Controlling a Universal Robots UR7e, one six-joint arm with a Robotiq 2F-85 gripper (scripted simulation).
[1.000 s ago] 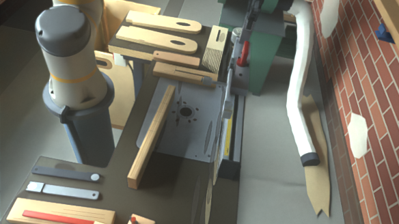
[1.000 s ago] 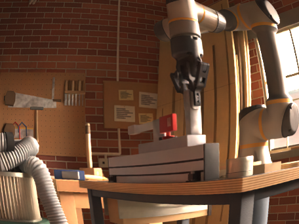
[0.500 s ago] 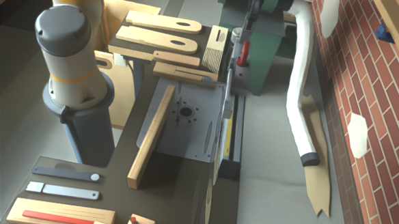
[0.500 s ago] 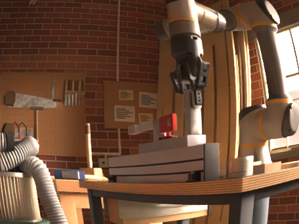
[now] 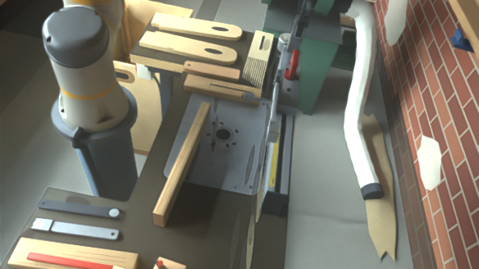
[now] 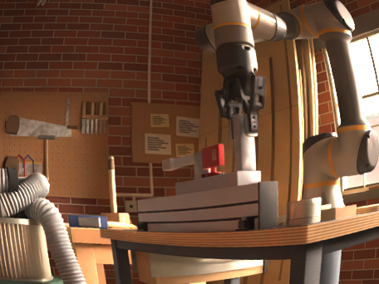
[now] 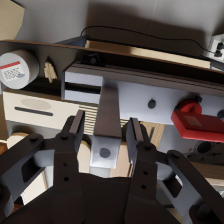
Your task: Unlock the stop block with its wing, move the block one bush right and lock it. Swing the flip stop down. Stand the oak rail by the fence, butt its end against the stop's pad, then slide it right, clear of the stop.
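Observation:
My gripper [image 7: 105, 129] is open and holds nothing; it straddles the tip of the grey flip stop arm [image 7: 106, 123], which stands upright from the stop block on the fence [image 6: 243, 141]. The red wing [image 7: 196, 123] sits on the fence's top a little to the right of the arm in the wrist camera, and shows as a red knob [image 6: 212, 160] from the second side camera. The oak rail [image 5: 182, 162] lies flat and slanted on the table, across the left part of the router plate [image 5: 223, 145], apart from the fence [image 5: 272, 135].
The robot's base column [image 5: 88, 102] stands at the table's left edge. Wooden push blocks and a featherboard [image 5: 256, 59] crowd the far end of the table. Metal bars [image 5: 78, 207] and a boxed jig lie at the near left corner. A white hose [image 5: 361, 106] hangs right of the table.

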